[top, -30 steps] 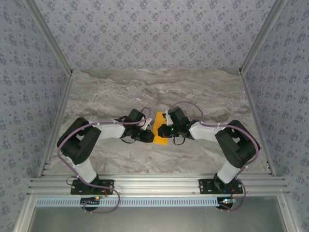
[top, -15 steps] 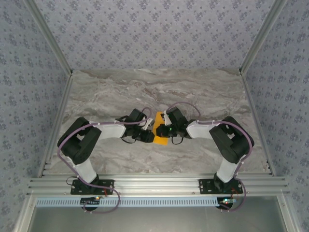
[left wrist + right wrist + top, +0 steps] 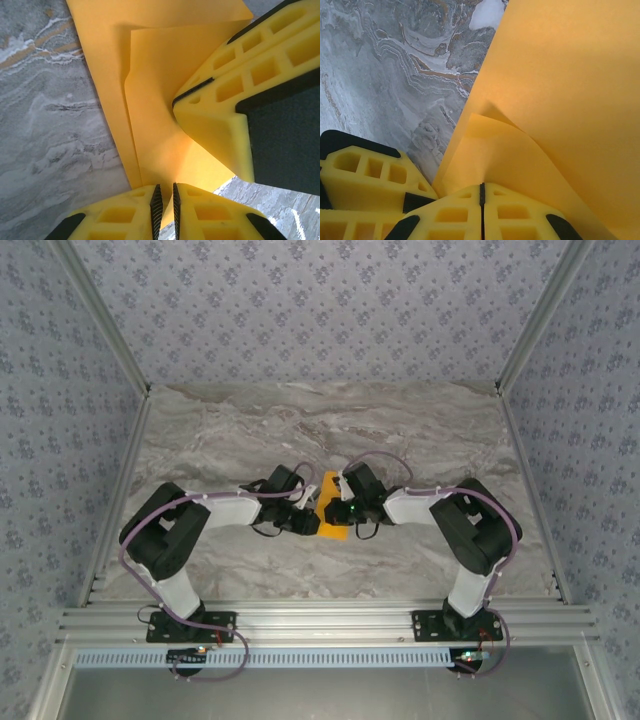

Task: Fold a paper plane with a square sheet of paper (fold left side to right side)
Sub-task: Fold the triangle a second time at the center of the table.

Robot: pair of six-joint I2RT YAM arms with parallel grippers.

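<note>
Moved: the right arm (image 3: 470,535) has swung its elbow in toward the table's middle. The right gripper (image 3: 332,508) has edged left over the paper (image 3: 336,532). The left arm (image 3: 165,535) is unchanged.
Meaning: probably a fold mid-way, with the flap being worked across and the crease not yet pressed flat.
Paper: orange-yellow and partly folded, with one layer lifted and curling. It lies mid-table, somewhat toward the near edge, between the two grippers.
Left gripper (image 3: 165,205): jaws partly closed, with a thin edge of the paper near the pads but not pinched.
Right gripper: jaws fully closed, tips against the raised flap. Whether a layer is caught cannot be told.
Table (image 3: 250,430): grey marble pattern, carrying the paper flat except for the lifted layer.
Risk: the paper may skew if the two grippers pull unevenly.
</note>
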